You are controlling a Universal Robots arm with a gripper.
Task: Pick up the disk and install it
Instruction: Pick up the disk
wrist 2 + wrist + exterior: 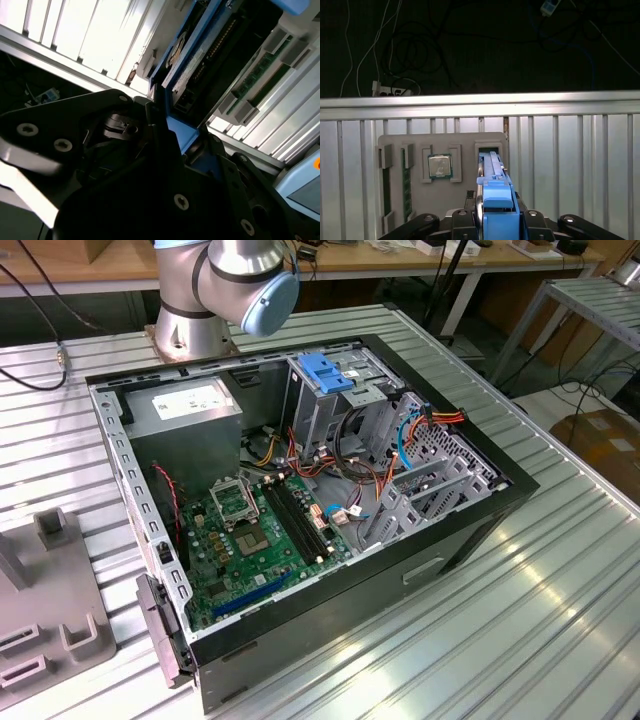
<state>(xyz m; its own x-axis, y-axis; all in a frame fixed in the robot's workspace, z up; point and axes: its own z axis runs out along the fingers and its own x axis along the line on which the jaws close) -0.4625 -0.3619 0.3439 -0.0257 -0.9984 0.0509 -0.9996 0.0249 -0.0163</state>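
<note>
A metal table (560,570) with long ribs carries an open computer case (400,580), which lies on its side in the middle of the exterior view. Inside it are a green board (250,540), a grey box (190,415) with a white sticker at the far left, and a blue handle (325,373) on top of the metal cage at the far side. Many thin wires cross near the cage, and their ends are hard to follow. Behind the case stands the arm (220,280); the upper edge of the exterior view cuts it off. A grey tray (50,620) lies on the exterior view's left, partly cut off by the edge. The first wrist view looks down on this tray (465,165), with a square chip (440,166) and a green memory stick (406,185) in its pockets. The gripper (497,220) is clenched on the disk (495,185), seen here edge-on in its blue frame, so its face is hidden. An empty slot (489,146) of the tray shows just past the disk's far end; I cannot tell whether the disk touches the tray. In the second wrist view, the gripper (172,127) clamps the blue frame and the disk (220,55) rises from it, its far end cut off.
</note>
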